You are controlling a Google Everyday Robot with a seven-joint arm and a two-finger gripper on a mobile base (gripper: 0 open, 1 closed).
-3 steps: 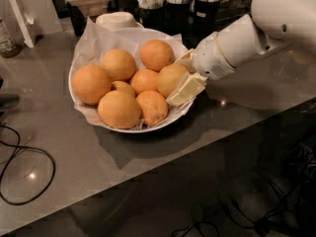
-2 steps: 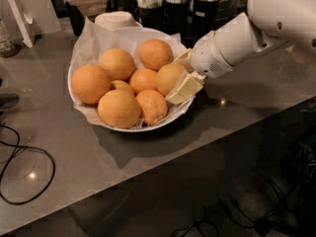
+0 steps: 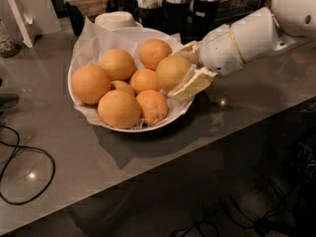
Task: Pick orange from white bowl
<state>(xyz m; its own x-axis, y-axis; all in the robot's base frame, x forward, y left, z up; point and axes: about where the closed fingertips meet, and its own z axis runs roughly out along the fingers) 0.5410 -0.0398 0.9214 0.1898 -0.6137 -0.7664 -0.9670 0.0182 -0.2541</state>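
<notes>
The white bowl point(image 3: 89, 113) lined with crinkled white paper sits on the grey table and holds several oranges. The paler orange point(image 3: 172, 72) lies at the bowl's right side. My gripper point(image 3: 186, 66) comes in from the right over the bowl's rim, its cream fingers point(image 3: 193, 84) closed around this orange, one above it and one below. The orange sits a little above the other fruits. The white arm stretches off to the upper right.
A small white cup-like dish point(image 3: 114, 19) stands behind the bowl. Dark containers point(image 3: 170, 6) with utensils line the back. A black cable point(image 3: 19, 152) loops on the table at the left. The table's front edge runs diagonally across the lower right.
The gripper and the paler orange have shifted slightly up and right, away from the other fruits. The rest of the bowl has not moved.
</notes>
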